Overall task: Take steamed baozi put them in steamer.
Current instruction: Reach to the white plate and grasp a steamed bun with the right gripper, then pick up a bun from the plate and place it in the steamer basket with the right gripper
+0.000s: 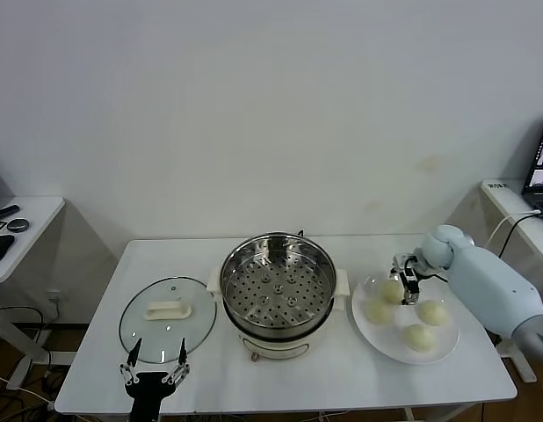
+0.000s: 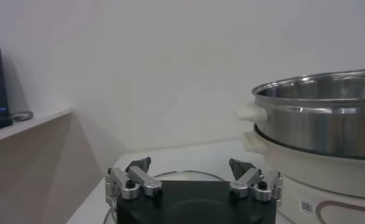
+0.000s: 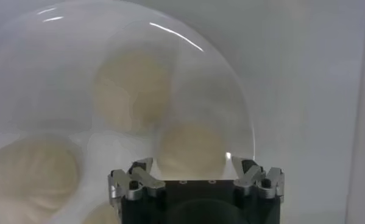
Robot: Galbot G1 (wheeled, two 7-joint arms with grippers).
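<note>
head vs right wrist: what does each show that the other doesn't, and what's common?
Head only: the steamer with its perforated tray bare, the glass lid lying to its left on the table, and the left end effector open near the table's front edge.

Right wrist only: a close look between the right end effector fingers, open just above one baozi.

Both: the white plate holding the four steamed baozi, with the right end effector over the bun farthest back on the plate.

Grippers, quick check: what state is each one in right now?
Left gripper: open, empty, near the table's front edge by the round glass lid.
Right gripper: open, holding nothing, over a pale round baozi on the flat white plate.
</note>
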